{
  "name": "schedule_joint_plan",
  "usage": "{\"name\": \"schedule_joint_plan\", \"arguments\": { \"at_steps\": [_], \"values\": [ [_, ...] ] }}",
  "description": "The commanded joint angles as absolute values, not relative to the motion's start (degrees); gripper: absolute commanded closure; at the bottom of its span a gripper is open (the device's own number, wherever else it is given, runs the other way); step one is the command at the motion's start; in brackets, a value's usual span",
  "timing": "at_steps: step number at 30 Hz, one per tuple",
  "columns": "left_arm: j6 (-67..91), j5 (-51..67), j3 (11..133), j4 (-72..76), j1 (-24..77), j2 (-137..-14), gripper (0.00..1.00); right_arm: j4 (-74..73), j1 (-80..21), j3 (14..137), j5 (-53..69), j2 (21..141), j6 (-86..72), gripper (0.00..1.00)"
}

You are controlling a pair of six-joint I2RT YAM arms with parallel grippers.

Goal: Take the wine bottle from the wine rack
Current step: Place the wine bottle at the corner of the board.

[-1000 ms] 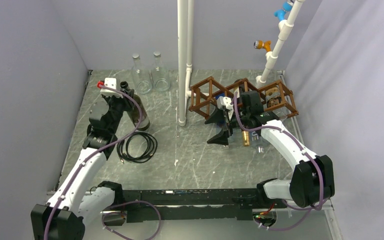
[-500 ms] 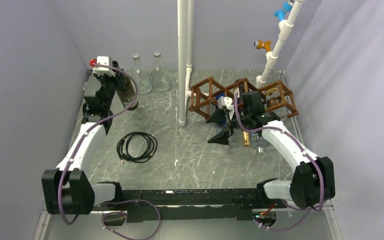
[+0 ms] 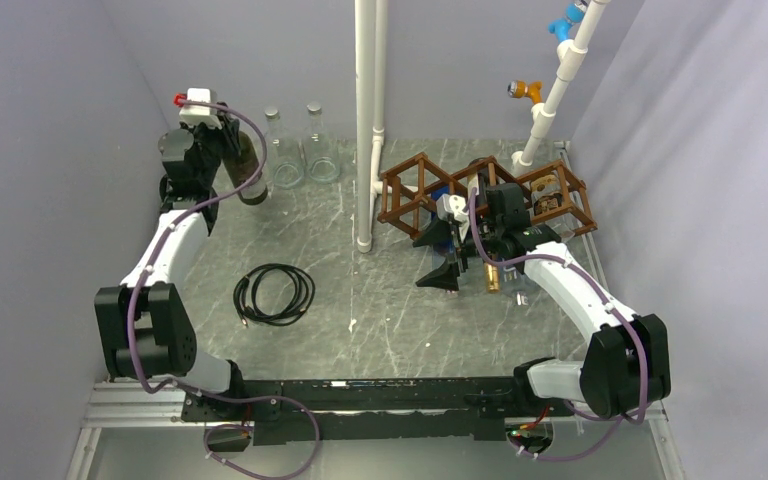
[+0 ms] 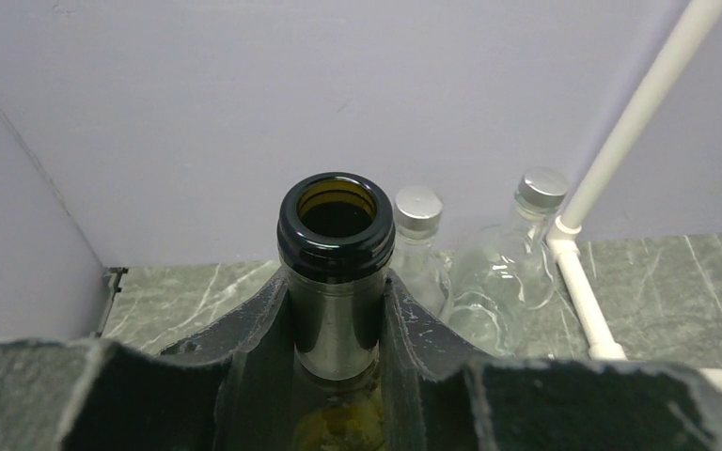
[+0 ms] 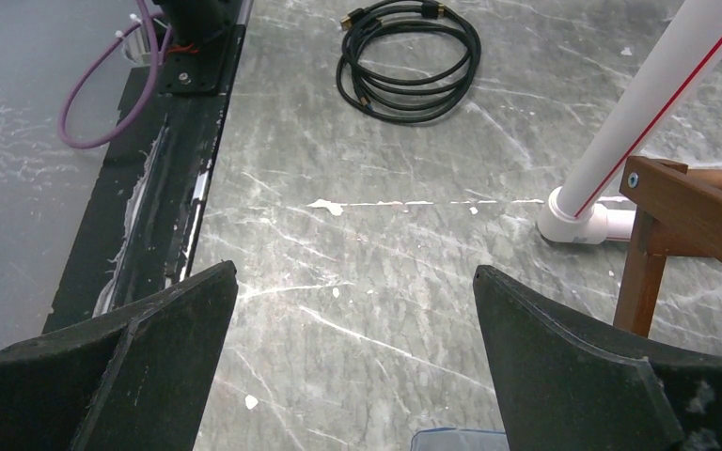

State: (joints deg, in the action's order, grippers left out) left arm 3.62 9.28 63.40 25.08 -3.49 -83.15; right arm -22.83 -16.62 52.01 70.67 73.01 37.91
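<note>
My left gripper [image 3: 224,150] is shut on the neck of a dark wine bottle [image 3: 245,172], which hangs upright at the back left corner, far from the rack. In the left wrist view the open-mouthed wine bottle [image 4: 337,254] sits clamped between the fingers of the left gripper [image 4: 336,287]. The brown wooden wine rack [image 3: 410,190] stands at the back right. My right gripper [image 3: 442,255] hangs open just in front of it, and nothing lies between the fingers of the right gripper [image 5: 354,274]. One bar of the wine rack [image 5: 691,207] shows at the right.
Two clear glass bottles [image 3: 300,150] stand at the back, right of the held bottle. A white pipe [image 3: 367,120] rises beside the rack. A black cable coil [image 3: 275,293] lies on the table's left half. A gold-tipped object [image 3: 491,275] lies under the right arm.
The left arm has carried the wine bottle back and left, from beside the cable coil to the back left corner. The right arm has hardly moved.
</note>
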Motion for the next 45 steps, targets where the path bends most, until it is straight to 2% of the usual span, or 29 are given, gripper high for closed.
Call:
{"name": "schedule_joint_plan", "arguments": {
  "at_steps": [1, 45],
  "values": [
    [2.11, 10.98, 69.54, 34.21, -4.70, -83.70, 1.00, -21.79, -16.32, 51.91, 71.12, 71.72, 39.58, 0.00],
    [4.20, 4.33, 90.79, 36.78, -7.56, -110.64, 1.00, -23.17, -15.54, 52.41, 71.35, 74.56, 40.83, 0.00]
  ]
}}
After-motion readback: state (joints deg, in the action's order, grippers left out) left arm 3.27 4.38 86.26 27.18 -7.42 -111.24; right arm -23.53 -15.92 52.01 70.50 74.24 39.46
